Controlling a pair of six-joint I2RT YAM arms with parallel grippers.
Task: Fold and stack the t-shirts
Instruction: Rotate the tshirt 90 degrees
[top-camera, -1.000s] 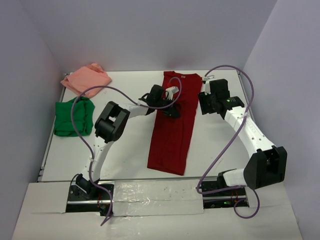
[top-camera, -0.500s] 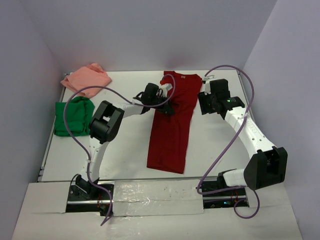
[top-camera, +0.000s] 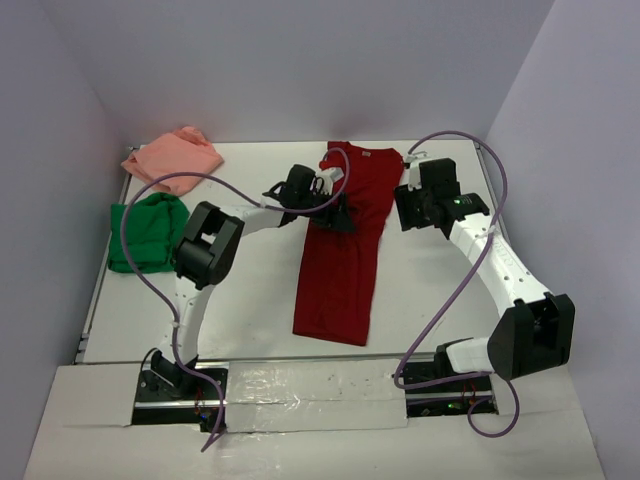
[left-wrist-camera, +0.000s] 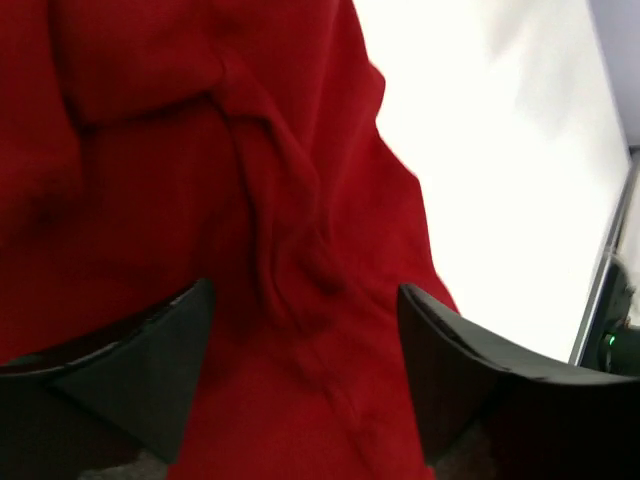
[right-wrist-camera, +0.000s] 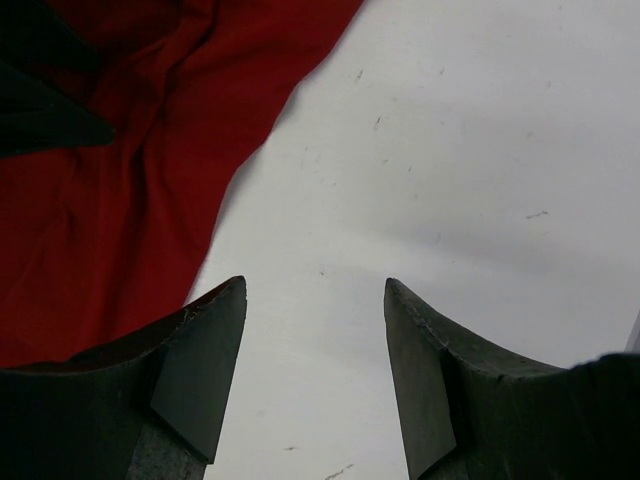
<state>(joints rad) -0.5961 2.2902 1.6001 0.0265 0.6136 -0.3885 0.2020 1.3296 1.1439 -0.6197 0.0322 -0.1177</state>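
Observation:
The dark red t-shirt (top-camera: 343, 252) lies as a long narrow strip down the middle of the table, collar at the far end. My left gripper (top-camera: 338, 212) sits over the middle of its upper half with jaws open, wrinkled red cloth (left-wrist-camera: 290, 250) below and between the fingers, nothing pinched. My right gripper (top-camera: 408, 212) hovers just right of the shirt, open, with bare table between its fingers (right-wrist-camera: 210, 350) and the shirt's edge (right-wrist-camera: 150, 190) to its left. The green t-shirt (top-camera: 148, 232) and the salmon pink t-shirt (top-camera: 172, 157) lie bunched at the far left.
Purple cables loop over both arms (top-camera: 150, 270). The walls close in on three sides. A taped strip (top-camera: 310, 385) runs along the near edge between the arm bases. Bare white table (top-camera: 255, 300) lies left of the red shirt.
My left gripper slid left and slightly farther with the shirt, then opened and let go of the cloth. The right arm stayed put.

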